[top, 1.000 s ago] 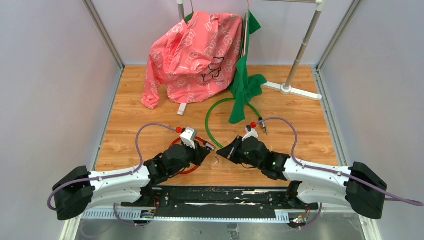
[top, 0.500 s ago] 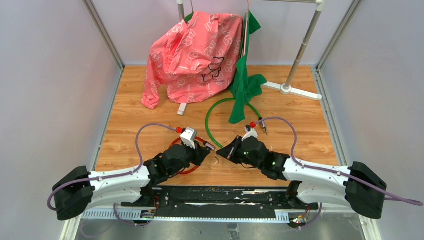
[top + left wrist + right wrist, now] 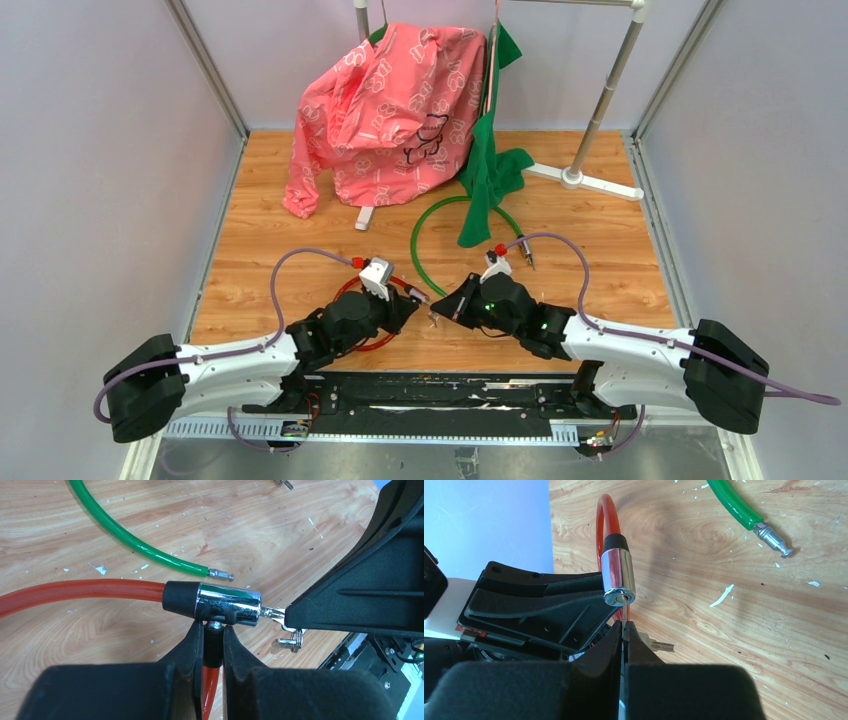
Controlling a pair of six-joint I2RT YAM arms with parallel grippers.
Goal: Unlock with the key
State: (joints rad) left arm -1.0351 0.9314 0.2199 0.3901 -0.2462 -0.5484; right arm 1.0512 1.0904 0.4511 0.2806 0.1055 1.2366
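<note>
A: What has your left gripper (image 3: 213,630) got?

B: It is clamped narrow on the end of the red cable (image 3: 80,591), right where that end enters the underside of the chrome lock barrel (image 3: 227,602). The barrel lies crosswise just above my fingertips, at the centre of the left wrist frame.

A: And the right one?

B: My right gripper (image 3: 624,632) is pinched fully together on the key (image 3: 624,611). The blade runs straight up from my fingertips into the keyhole on the barrel's end face. A second key (image 3: 290,641) hangs on a ring just beneath, right of centre in the left wrist frame.

A: Where is all that seen from overhead?

B: Lower middle of the frame, my two grippers meeting tip to tip above the arm bases.

A: What lies around them?

B: The red cable loops beneath my left wrist. A green cable (image 3: 135,540) curves over the boards just above, and its metal tip (image 3: 221,573) lies loose, near the lock but apart from it. The table (image 3: 250,230) is wood-grain plank, scuffed and flecked with white chips.

A: And the room?

B: Pale walls on either side. At the top of the frame a pink jacket (image 3: 385,110) and a green cloth (image 3: 487,170) hang from a white rack (image 3: 608,90) that stands on the table.
</note>
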